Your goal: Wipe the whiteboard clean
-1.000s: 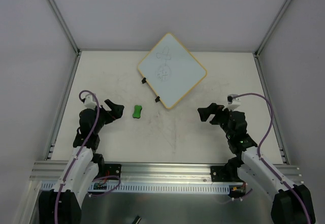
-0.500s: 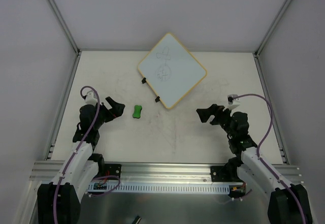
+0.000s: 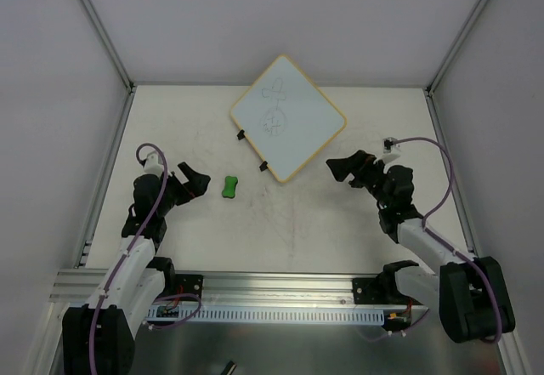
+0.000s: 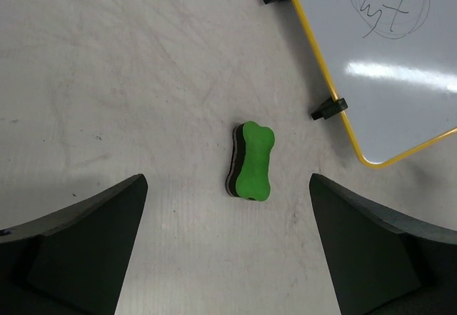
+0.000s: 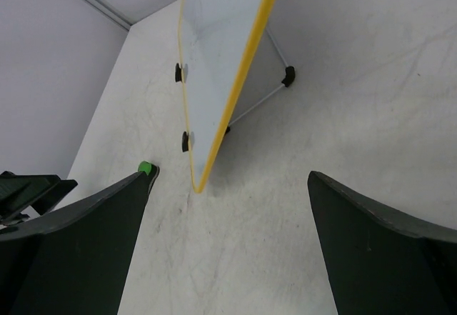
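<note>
1. At the far middle of the pale, scuffed bench [image 3: 297,222], the large square whiteboard with a thin yellow rim [image 3: 287,118] stands corner-on to the arms. It is propped at a tilt on a thin wire stand [image 5: 257,106]. Dark circular doodles [image 3: 274,120] cover its face, so wiping has not yet begun.
2. Just left of the board's near corner, a small green bone-shaped eraser with a dark underside [image 3: 229,187] lies flat on the bench. It sits near the two black clips [image 4: 328,107] on the board's left edge and touches neither the board nor an arm.
3. On the left side, the left arm [image 3: 144,222] points its jaws at the eraser. They are spread wide and hold nothing. In the wrist view the eraser sits squarely between them, which suggests a line-up for picking it up.
4. On the right side, the right arm [image 3: 408,222] holds its jaws wide apart and empty, just right of the board's near corner. They face the rim edge-on, probably so they can brace the propped board against the push of wiping.
</note>
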